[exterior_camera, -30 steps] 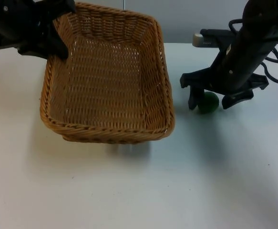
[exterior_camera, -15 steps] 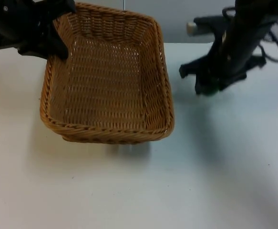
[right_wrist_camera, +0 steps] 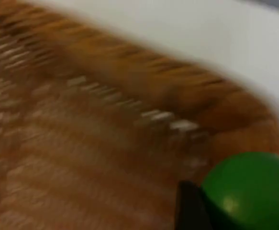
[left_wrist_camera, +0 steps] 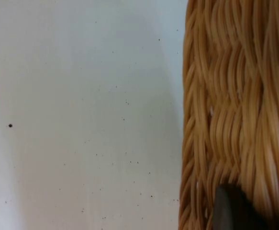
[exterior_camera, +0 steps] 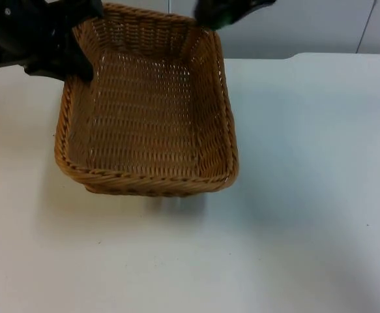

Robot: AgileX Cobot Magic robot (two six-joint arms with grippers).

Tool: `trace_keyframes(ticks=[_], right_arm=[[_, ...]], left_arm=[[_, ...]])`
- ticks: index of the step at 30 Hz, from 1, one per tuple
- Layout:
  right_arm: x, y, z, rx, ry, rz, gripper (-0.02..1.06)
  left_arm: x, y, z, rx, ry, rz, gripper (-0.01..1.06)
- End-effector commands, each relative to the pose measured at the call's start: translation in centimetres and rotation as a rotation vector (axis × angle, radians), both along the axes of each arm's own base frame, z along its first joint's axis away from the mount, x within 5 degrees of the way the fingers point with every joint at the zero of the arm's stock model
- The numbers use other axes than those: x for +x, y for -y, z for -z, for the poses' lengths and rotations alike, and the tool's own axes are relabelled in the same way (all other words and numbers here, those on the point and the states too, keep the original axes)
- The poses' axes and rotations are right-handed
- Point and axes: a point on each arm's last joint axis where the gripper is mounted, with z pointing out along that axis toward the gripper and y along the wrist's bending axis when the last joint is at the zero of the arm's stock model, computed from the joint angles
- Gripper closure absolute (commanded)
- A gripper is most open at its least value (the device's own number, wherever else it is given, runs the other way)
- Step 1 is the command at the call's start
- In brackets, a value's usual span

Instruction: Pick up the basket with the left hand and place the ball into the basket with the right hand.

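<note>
Wicker basket (exterior_camera: 147, 111) is pinched at its far-left corner by the left claw (exterior_camera: 79, 62), raised over the white counter (exterior_camera: 294, 195); right claw (exterior_camera: 223, 12) grips the green ball (right_wrist_camera: 249, 191) above the basket's far-right corner

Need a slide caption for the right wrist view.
Right claw carrying the round green ball above the woven tan wicker basket.

Bright even light, soft shadow under the basket (exterior_camera: 147, 124), right wrist view motion-blurred, no glare
</note>
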Motion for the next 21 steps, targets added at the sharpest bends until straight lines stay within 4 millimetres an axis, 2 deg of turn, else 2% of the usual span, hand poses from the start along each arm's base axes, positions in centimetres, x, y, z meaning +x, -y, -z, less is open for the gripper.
trace_keyframes(ticks=[1,5,10,17,21], right_arm=[[-0.7,-0.9,-0.6,0.016,0.002,-0.042,1.05],[-2.5,-2.9,-0.4,-0.002,-0.058,-0.119,1.05],[-3.7,-4.3,-0.2,-0.026,-0.075,-0.181,1.05],[-4.0,-4.2,-0.1,-0.043,-0.097,-0.193,1.05],[-3.9,-4.3,0.7,-0.059,-0.111,-0.208,1.05]], left_arm=[[0.1,-0.1,-0.4,-0.024,0.010,-0.026,1.05],[0.1,-0.1,-0.4,-0.024,0.010,-0.026,1.05],[0.1,-0.1,-0.4,-0.024,0.010,-0.026,1.05],[0.1,-0.1,-0.4,-0.023,0.011,-0.027,1.05],[0.1,-0.1,-0.4,-0.023,0.011,-0.027,1.05]])
